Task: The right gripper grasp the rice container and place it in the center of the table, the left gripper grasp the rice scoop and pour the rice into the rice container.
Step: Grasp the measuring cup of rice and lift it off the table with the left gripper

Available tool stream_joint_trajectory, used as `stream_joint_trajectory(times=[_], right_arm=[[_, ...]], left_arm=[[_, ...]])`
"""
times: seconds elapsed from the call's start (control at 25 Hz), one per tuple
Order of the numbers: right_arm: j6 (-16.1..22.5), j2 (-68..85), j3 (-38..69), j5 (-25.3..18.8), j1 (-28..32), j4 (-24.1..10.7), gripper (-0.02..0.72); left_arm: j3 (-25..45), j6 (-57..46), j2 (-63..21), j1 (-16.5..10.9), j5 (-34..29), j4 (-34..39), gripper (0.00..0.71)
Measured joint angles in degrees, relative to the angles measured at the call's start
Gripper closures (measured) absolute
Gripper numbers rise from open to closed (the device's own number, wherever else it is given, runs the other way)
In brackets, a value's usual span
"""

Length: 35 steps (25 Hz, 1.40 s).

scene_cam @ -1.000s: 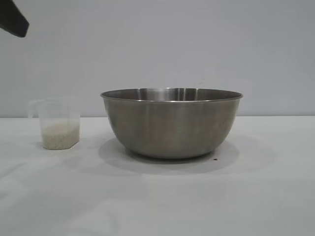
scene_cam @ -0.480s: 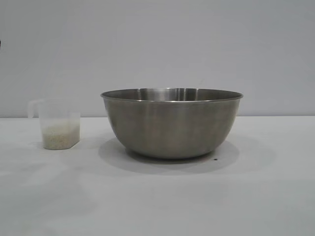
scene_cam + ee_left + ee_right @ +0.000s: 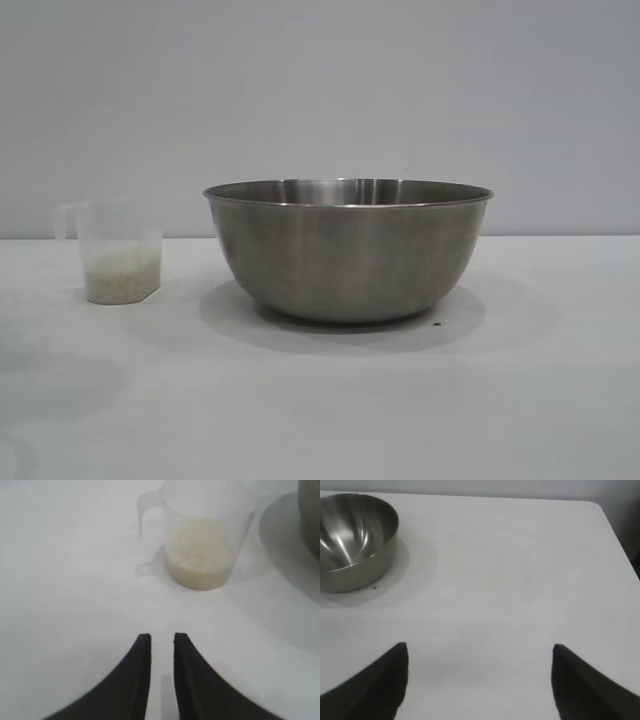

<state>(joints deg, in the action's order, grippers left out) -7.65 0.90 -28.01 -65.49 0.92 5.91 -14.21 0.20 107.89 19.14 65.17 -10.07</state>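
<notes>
A: Item one, the scoop?
B: Scoop [image 3: 112, 252], clear plastic, upright on the tabletop [image 3: 320, 400], at nine o'clock from the bowl in the exterior view, well apart from it. Loop handle on the side away from the bowl.

A: Contents?
B: Rice [image 3: 122, 277], a pale layer filling roughly the lower third. The left wrist view shows the same heap [image 3: 200, 555] through the wall.

A: Item two?
B: Bowl [image 3: 348, 248], brushed steel, rolled rim, standing near the tabletop's middle, its shadow spread around the base. No rice shows in the part of its inside seen from the right wrist view [image 3: 351, 535]. A small dark speck lies on the tabletop by its base.

A: Grippers?
B: Left gripper [image 3: 161, 640]: fingers nearly together with a narrow slit between them, holding nothing, low over the tabletop, short of the scoop, which sits at twelve o'clock from the tips. Right gripper [image 3: 480, 652]: fingers spread wide, empty, over bare tabletop, the bowl far off at ten o'clock.

A: Backdrop?
B: Plain grey wall.
</notes>
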Motion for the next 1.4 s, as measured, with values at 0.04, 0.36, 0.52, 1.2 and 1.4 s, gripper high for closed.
stream_joint_trajectory(times=[0.04,0.36,0.52,1.2,1.4], right_arm=[[0.0,0.0,0.0,0.0,0.0,0.0,0.199],[0.0,0.0,0.0,0.0,0.0,0.0,0.199],[0.0,0.0,0.0,0.0,0.0,0.0,0.199],[0.0,0.0,0.0,0.0,0.0,0.0,0.199],[0.0,0.0,0.0,0.0,0.0,0.0,0.199]], left_arm=[[-0.4,0.0,0.0,0.0,0.0,-0.6,0.457],[-3.6,0.4,0.0,0.0,0.0,-2.3,0.457],[-5.4,2.9,0.0,0.0,0.0,-2.3,0.457],[-10.3,7.7,6.8,0.0,0.0,-4.4,0.457],[-11.8,7.9,8.8,0.0,0.0,-4.4,0.457]])
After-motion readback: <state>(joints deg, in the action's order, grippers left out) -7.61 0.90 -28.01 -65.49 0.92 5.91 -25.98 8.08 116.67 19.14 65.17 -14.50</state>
